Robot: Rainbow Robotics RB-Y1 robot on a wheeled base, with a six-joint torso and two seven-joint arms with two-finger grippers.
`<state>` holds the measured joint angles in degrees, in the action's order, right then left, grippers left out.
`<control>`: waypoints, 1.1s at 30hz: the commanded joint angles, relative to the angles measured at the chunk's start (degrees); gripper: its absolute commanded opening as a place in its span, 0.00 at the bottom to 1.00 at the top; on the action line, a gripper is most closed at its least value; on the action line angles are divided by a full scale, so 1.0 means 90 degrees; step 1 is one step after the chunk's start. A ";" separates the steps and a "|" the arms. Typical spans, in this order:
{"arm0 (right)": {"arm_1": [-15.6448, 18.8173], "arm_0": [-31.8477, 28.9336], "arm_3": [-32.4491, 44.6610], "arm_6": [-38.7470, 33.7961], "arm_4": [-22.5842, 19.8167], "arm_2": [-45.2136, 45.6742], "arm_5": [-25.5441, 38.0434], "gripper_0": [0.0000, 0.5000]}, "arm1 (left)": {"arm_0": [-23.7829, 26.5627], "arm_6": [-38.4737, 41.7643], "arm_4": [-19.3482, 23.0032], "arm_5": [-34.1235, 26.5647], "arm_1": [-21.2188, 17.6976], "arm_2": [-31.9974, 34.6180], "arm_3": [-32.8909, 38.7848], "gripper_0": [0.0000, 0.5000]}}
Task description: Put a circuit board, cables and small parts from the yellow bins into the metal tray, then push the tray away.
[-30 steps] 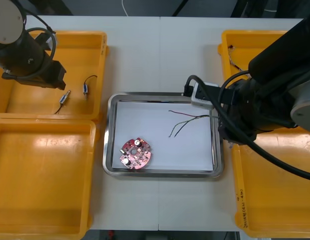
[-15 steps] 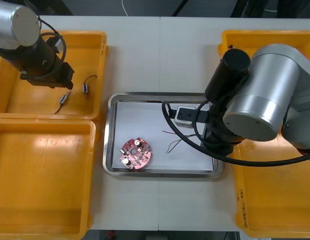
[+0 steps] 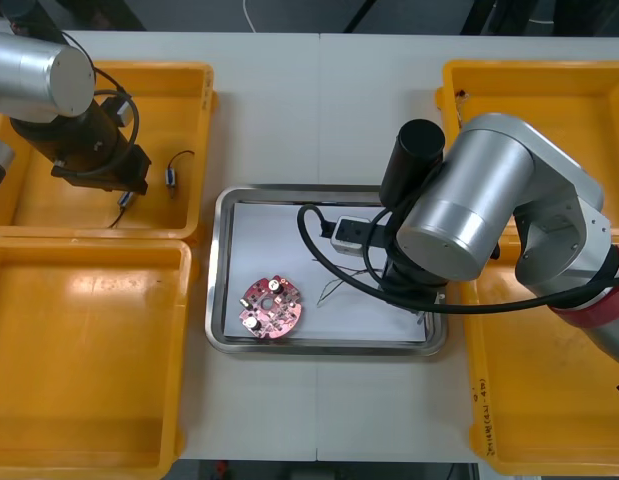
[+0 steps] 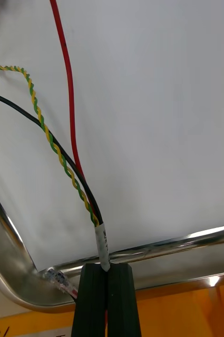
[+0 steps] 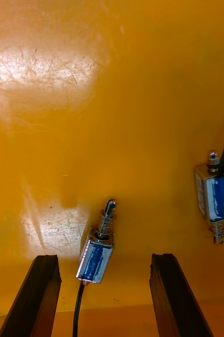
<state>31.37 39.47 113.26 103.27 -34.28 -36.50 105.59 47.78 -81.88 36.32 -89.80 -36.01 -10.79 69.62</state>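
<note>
In the front view the right arm's silver body covers its own hand and much of the metal tray's (image 3: 221, 262) right side; just a few thin wire ends poke out from beneath it over the white inside. The right wrist view supplies the rest: the right hand (image 4: 105, 266) has its fingers pressed together, pinching a cable bundle (image 4: 102, 243) at a white sleeve. The print on that sleeve is too fine to read. Red, black and twisted yellow-green strands fan out from the pinch across the tray's white floor, close to a rounded corner of the shiny rim. A small clear piece lies in that corner, partly behind the fingers and hard to make out.

The round red circuit board (image 3: 272, 307) lies flat in the tray, toward its near left part.

The left hand (image 5: 104, 257) hangs inside the far left yellow bin (image 3: 194, 100), fingers spread, with a small metal part (image 5: 96, 254) with a blue body and black lead lying on the bin floor between them, untouched. A second small metal part (image 5: 216, 197) lies just outside one finger.

The near left bin (image 3: 89, 350) holds nothing visible. The near right bin (image 3: 549, 400) carries writing on its rim, illegible. The desk (image 3: 319, 100) is light.
</note>
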 commanded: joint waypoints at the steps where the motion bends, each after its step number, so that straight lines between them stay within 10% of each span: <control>1: -0.0106 0.0204 -0.0124 0.0244 0.0176 -0.0339 -0.0356 0.00 | 0.0296 -0.0746 -0.0120 0.0153 0.0085 -0.0227 -0.0069 1.00; 11: -0.0106 0.0175 -0.0583 0.0342 -0.0068 -0.0496 -0.0912 0.04 | 0.0306 -0.0766 -0.0140 0.0583 0.0085 -0.0608 -0.0440 1.00; 13: -0.0106 0.0175 -0.0622 0.0352 -0.0019 -0.0535 -0.0981 0.27 | 0.0296 -0.0756 -0.0149 0.0632 0.0095 -0.0657 -0.0489 1.00; 14: -0.0106 0.0175 -0.0622 0.0352 0.0000 -0.0545 -0.0991 0.64 | 0.0296 -0.0766 -0.0149 0.0641 0.0095 -0.0686 -0.0489 1.00; 16: -0.0106 0.0175 -0.0632 0.0361 0.0059 -0.0545 -0.0991 1.00 | 0.0296 -0.0746 -0.0140 0.0632 0.0095 -0.0725 -0.0489 1.00; 18: -0.0106 0.0175 -0.0632 0.0352 0.0069 -0.0545 -0.0981 1.00 | 0.0296 -0.0746 -0.0130 0.0632 0.0095 -0.0755 -0.0489 0.85; 20: -0.0106 0.0175 -0.0622 0.0361 0.0098 -0.0535 -0.0981 1.00 | 0.0296 -0.0746 -0.0100 0.0612 0.0095 -0.0755 -0.0489 0.10; 21: -0.0106 0.0175 -0.0622 0.0371 0.0108 -0.0545 -0.0981 1.00 | 0.0296 -0.0746 -0.0091 0.0612 0.0095 -0.0755 -0.0489 0.01; 33: -0.0106 0.0204 -0.0290 0.0332 0.0147 0.0022 -0.0541 1.00 | 0.0355 -0.0795 0.0017 0.0222 0.0095 -0.0276 -0.0382 0.00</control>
<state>31.36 39.47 107.38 103.94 -32.51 -39.98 98.47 48.34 -81.90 36.02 -85.56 -35.89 -16.13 65.31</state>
